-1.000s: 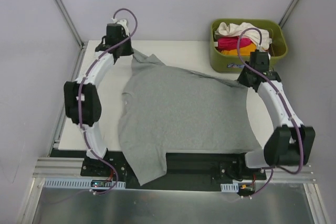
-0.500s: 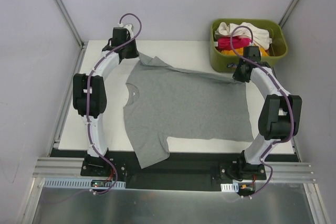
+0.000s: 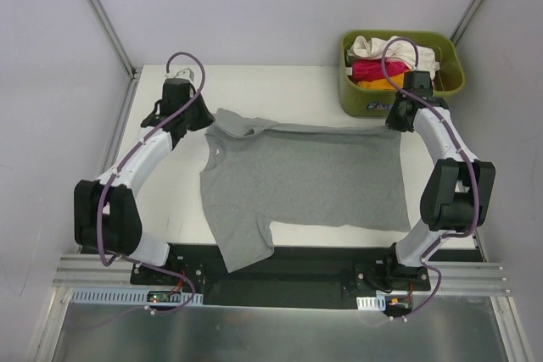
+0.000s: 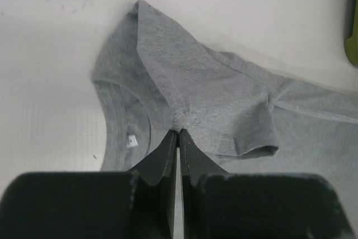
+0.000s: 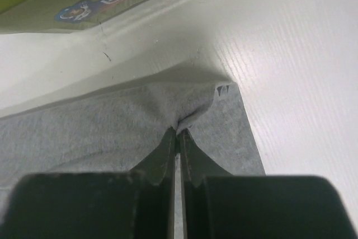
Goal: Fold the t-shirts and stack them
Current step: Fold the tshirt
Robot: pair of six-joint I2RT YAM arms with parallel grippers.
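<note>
- Broadly, beneath everything: white table (image 3: 161, 201), filling the middle of the top view.
- Spread flat over the table's centre: mid-grey t-shirt (image 3: 305, 180). Collar toward 9 o'clock, hem toward 3 o'clock. One short sleeve pointing to 6 o'clock and hanging past the near edge over the black base (image 3: 314, 264). Other sleeve folded over on itself at the shirt's 11 o'clock corner.
- Curving up the 9 o'clock side: left arm (image 3: 140, 158). Curving up the 3 o'clock side: right arm (image 3: 445, 137).
- At the table's 1 o'clock corner: olive-green bin (image 3: 361, 101), just beside the grey shirt's far hem corner.
- Piled inside the bin: cream-white t-shirt (image 3: 377, 46) toward 12 o'clock, magenta-pink t-shirt (image 3: 373, 68) in the middle, orange t-shirt (image 3: 373, 84) toward 6 o'clock, all crumpled.
- At the grey shirt's 11 o'clock corner: left gripper (image 4: 178, 132), clenched on a pinch of grey cloth at the shoulder beside the folded sleeve, fabric puckered up to the fingertips.
- At the grey shirt's 1 o'clock corner: right gripper (image 5: 178, 132), clenched on the hem corner, cloth tented up off the table around the tips.
- Inside the collar, at 8 o'clock from the left fingertips in the left wrist view: small white neck label (image 4: 131, 140).
</note>
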